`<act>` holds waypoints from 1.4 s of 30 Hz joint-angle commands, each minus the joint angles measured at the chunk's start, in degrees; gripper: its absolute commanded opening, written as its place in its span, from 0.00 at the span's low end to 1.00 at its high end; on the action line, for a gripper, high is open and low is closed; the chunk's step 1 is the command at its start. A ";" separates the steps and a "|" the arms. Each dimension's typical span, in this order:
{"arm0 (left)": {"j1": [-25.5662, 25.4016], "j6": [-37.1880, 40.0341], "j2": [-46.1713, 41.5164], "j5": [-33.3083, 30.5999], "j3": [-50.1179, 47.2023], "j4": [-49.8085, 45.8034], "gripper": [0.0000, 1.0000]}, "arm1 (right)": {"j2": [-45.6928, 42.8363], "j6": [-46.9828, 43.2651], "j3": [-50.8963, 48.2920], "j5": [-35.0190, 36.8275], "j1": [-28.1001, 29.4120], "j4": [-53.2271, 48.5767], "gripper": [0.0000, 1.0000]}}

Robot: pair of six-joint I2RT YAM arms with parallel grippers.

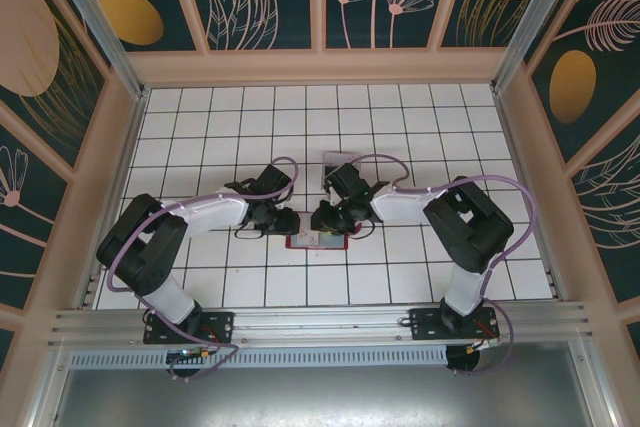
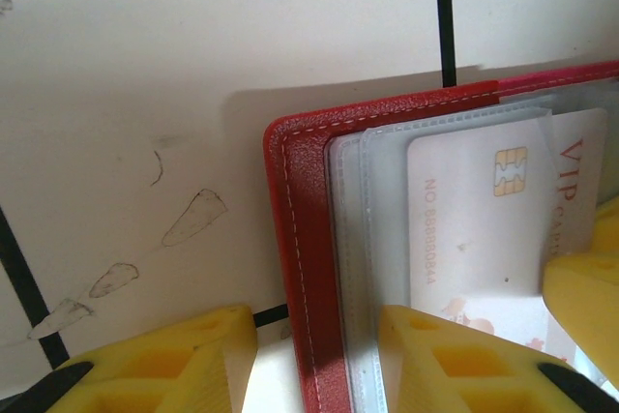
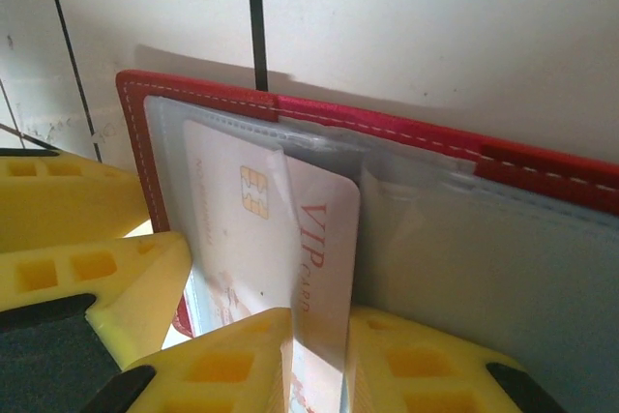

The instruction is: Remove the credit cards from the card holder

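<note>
The card holder [image 1: 318, 242] lay open near the bench's near edge, midway across. The right jaws pinched the pale credit card [image 3: 314, 239]. The left jaws stood narrowly apart astride the holder's edge, any clamp unclear. The card was best drawn straight along its sleeve, with the holder pinned flat.

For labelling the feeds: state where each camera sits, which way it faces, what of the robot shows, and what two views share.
Top external: above and behind the bases, looking down on the table; both arms show, left hand and right hand at the card holder.
Left wrist: on the left arm, facing down; its yellow fingers straddle the card holder's edge.
Right wrist: on the right arm, facing down; its fingers flank the VIP card.
Both wrist views share the VIP card and card holder.
</note>
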 commanded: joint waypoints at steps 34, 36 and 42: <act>-0.36 0.83 2.12 -1.82 -1.63 -3.63 0.40 | -7.98 -0.17 -7.39 0.66 -3.84 -0.07 0.09; -0.41 0.83 2.06 -1.86 -1.73 -3.59 0.40 | -8.13 -0.29 -7.44 0.83 -3.94 -0.37 0.09; -0.36 0.44 -0.30 -0.62 -0.90 -3.03 0.41 | -7.55 -0.86 -7.19 -2.84 -3.89 2.84 0.09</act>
